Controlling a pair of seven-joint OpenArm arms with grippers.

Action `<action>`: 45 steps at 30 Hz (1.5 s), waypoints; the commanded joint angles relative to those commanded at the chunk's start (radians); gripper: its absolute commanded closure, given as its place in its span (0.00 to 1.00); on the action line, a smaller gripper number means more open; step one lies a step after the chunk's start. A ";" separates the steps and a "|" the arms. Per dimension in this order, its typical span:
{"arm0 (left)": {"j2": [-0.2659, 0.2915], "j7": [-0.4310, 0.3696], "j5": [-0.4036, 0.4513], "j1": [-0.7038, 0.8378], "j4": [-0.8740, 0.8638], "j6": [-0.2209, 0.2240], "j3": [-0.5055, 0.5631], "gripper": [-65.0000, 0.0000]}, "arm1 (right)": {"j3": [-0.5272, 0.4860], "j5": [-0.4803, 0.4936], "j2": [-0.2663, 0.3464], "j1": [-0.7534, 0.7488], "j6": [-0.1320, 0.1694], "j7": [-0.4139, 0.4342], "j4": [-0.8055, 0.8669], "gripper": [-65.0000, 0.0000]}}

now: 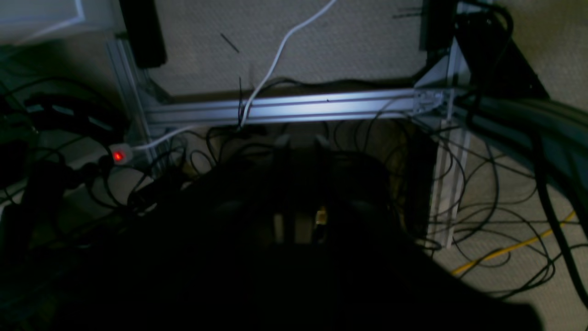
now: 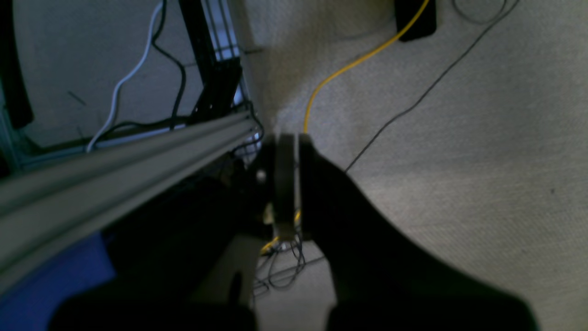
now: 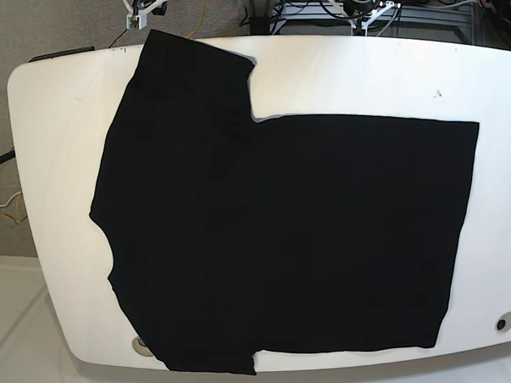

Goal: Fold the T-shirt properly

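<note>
I see the T-shirt (image 3: 283, 233) spread flat, covering most of the table (image 3: 57, 124), one sleeve reaching its far-left edge. The left gripper (image 1: 301, 147) has its fingers slightly apart; the right gripper (image 2: 287, 142) is pressed together on nothing.

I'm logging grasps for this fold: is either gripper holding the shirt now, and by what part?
Nothing is held. The T-shirt lies flat on the table, with both arms parked behind its far edge.
</note>
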 joint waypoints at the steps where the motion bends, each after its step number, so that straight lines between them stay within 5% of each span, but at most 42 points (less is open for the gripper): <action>1: -0.001 0.001 0.000 -0.002 -0.001 0.000 0.000 1.00 | 0.003 0.003 -0.001 0.005 -0.002 0.000 -0.001 0.98; 16: -0.002 0.004 -0.004 0.003 0.028 -0.026 -0.004 1.00 | -0.007 -0.013 0.002 0.025 -0.001 -0.023 -0.026 0.99; 22: -0.002 0.001 -0.004 0.037 0.115 -0.044 -0.013 1.00 | -0.013 0.008 -0.001 0.005 -0.001 0.037 -0.021 1.00; 26: -0.017 0.022 0.000 0.103 0.251 -0.053 -0.016 1.00 | -0.018 0.060 0.000 -0.047 0.019 0.113 -0.016 1.00; 28: -0.044 0.048 0.001 0.202 0.432 -0.046 -0.016 1.00 | -0.026 0.134 0.004 -0.112 0.082 0.147 0.010 1.00; 34: -0.087 0.092 0.008 0.335 0.672 -0.035 -0.017 1.00 | -0.067 0.261 0.002 -0.209 0.147 0.131 0.103 1.00; 36: -0.114 0.077 0.014 0.405 0.812 -0.006 0.006 1.00 | -0.102 0.366 -0.001 -0.276 0.151 0.093 0.212 1.00; 45: -0.147 0.110 0.023 0.479 0.944 0.008 0.019 1.00 | -0.206 0.449 -0.030 -0.397 0.151 0.068 0.410 1.00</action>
